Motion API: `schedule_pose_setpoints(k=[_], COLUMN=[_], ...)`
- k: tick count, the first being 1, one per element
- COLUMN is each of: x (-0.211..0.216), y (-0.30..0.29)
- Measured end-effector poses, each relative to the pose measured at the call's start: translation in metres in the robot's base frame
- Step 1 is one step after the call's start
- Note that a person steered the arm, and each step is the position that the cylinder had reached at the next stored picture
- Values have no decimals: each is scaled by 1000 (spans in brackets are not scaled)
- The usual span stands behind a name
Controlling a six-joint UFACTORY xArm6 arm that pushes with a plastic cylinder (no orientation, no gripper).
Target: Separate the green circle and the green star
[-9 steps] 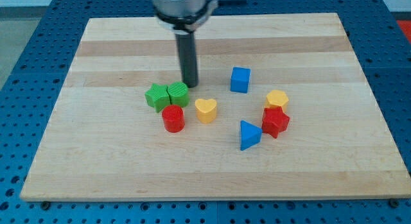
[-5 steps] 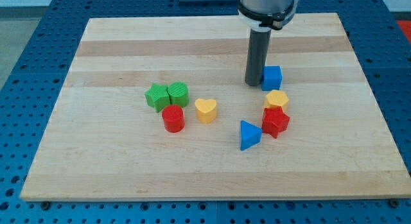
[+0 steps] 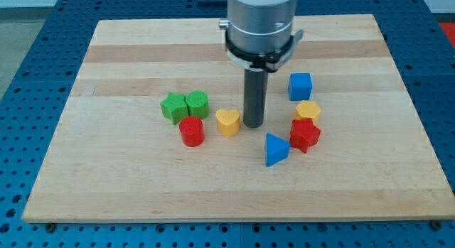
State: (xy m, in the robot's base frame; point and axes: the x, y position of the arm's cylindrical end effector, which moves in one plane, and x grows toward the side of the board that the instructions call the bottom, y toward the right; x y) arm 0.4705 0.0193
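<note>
The green star (image 3: 171, 107) and the green circle (image 3: 197, 104) sit side by side and touching at the board's left centre, the star on the view's left. My tip (image 3: 253, 125) is on the board just to the right of the yellow heart (image 3: 227, 122), well to the right of both green blocks and apart from them.
A red cylinder (image 3: 191, 131) lies just below the green pair. A blue cube (image 3: 301, 85), a yellow block (image 3: 307, 111), a red block (image 3: 305, 135) and a blue triangle (image 3: 276, 148) lie to the tip's right. The wooden board (image 3: 106, 177) ends on all sides.
My tip swept right from beside the green circle and pushed the blue cube to the right, then came back down-left to beside the yellow heart. The green blocks have not moved.
</note>
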Motion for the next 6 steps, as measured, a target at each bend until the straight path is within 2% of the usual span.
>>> schedule_pose_setpoints(k=[2,5,6], x=[29,45,44], y=[3,-80,-81])
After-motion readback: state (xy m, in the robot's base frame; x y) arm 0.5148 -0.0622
